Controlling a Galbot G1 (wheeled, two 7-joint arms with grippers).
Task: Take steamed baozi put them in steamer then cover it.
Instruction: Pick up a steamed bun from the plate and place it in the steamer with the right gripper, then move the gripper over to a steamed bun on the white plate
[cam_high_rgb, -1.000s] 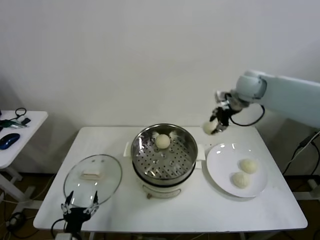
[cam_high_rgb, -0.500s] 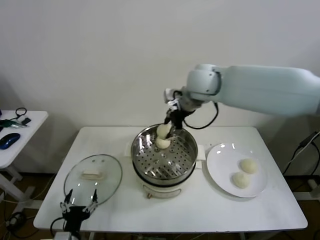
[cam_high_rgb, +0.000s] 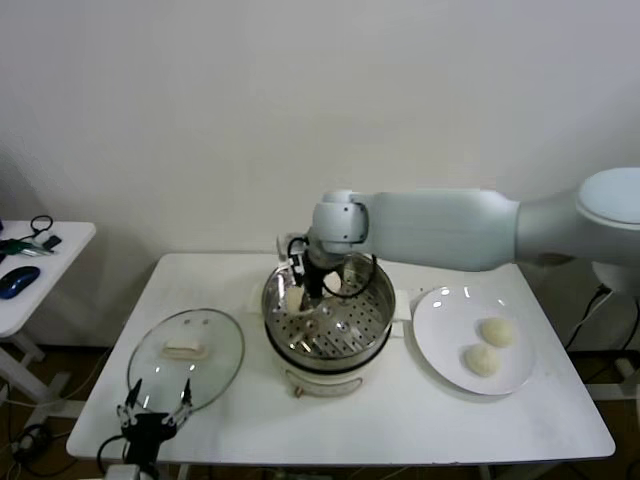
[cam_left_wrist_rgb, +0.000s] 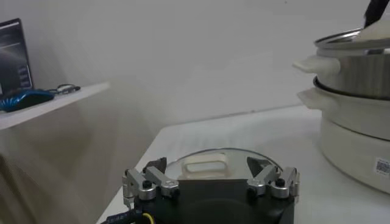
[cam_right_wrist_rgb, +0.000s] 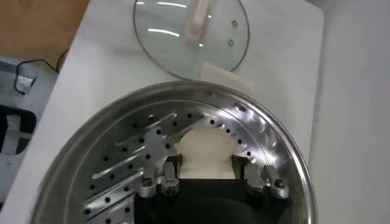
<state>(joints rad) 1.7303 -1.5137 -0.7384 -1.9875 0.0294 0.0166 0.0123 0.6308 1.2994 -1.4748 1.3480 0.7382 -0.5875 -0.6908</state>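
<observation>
Our right gripper (cam_high_rgb: 297, 297) pinches a baozi (cam_right_wrist_rgb: 205, 152) low over the steamer (cam_high_rgb: 375, 310) tray's left edge. Left gripper (cam_left_wrist_rgb: 210, 182), jaws spread, idles by table's front-left corner. Risk: releasing early, bun rolls.

A plain white wall (cam_high_rgb: 200, 120) rises behind the white table (cam_high_rgb: 540, 410) and a white side table (cam_high_rgb: 40, 290).
</observation>
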